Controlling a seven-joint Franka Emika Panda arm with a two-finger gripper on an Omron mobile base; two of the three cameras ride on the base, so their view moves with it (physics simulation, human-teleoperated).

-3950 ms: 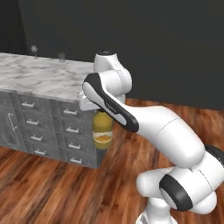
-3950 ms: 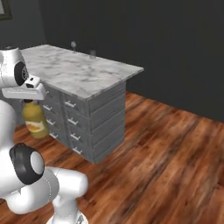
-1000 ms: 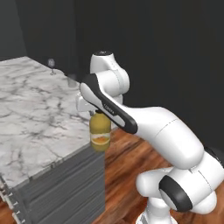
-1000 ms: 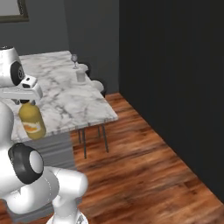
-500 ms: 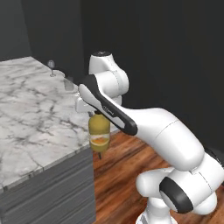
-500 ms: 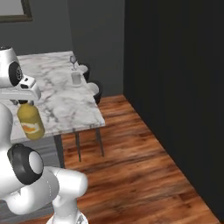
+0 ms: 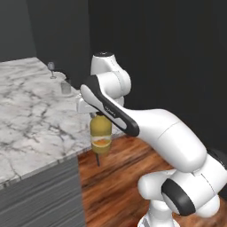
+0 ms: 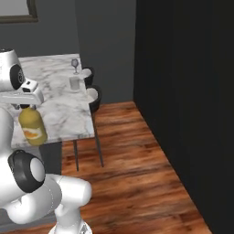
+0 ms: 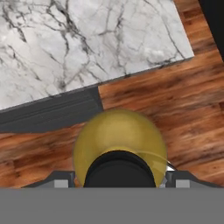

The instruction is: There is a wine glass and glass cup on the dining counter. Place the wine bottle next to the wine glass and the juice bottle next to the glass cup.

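The yellow juice bottle hangs upright from its black cap, with my gripper shut on the cap. It is held in the air just off the near corner of the white marble dining counter, above the wood floor. Far back on the counter stand the stemmed wine glass and, a little nearer, the clear glass cup. The wine bottle is out of view.
Two dark stools with pale seats stand along the counter's right side. A dark wall runs along the right, with open wood floor between it and the counter. A grey panel sits under the counter's near edge.
The whole scene has shifted as the base drove round the counter's end; the counter corner and the glasses now lie closer and more to the left. The bottle stays in the gripper.
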